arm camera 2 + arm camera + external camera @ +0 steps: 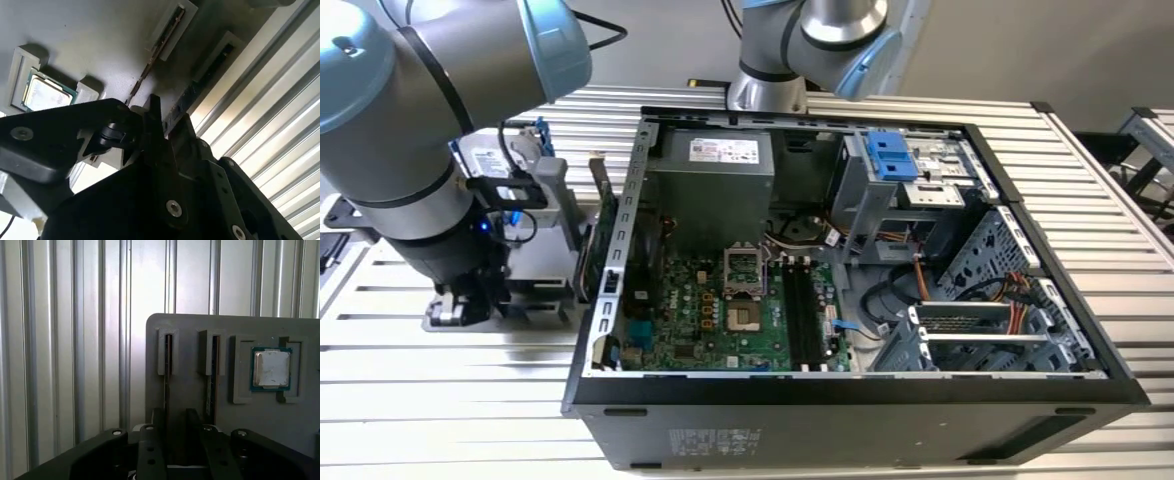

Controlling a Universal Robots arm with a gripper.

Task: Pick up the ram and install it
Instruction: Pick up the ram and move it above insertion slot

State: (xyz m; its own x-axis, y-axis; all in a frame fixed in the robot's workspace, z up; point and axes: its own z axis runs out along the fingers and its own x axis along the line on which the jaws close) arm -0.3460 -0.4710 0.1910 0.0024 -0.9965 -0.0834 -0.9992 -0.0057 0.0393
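Two rams stand on edge in slots of a grey holder (190, 390). In the first wrist view the ram (168, 365) runs down between my two dark fingers (159, 422), and the other ram (215, 370) stands beside them. My gripper (175, 417) is open, straddling the first ram with a gap on one side. In the second wrist view the same thin ram (150, 65) leads to a fingertip (152, 112). In the exterior view my gripper (460, 300) hangs low at the left of the open computer case (607, 300).
A square silver processor (271, 368) lies in a pocket of the same holder. The motherboard's long black memory slots (803, 310) lie inside the case, right of the processor socket (744, 270). A second arm's base (767, 85) stands behind the case. The table (454, 400) is ribbed metal.
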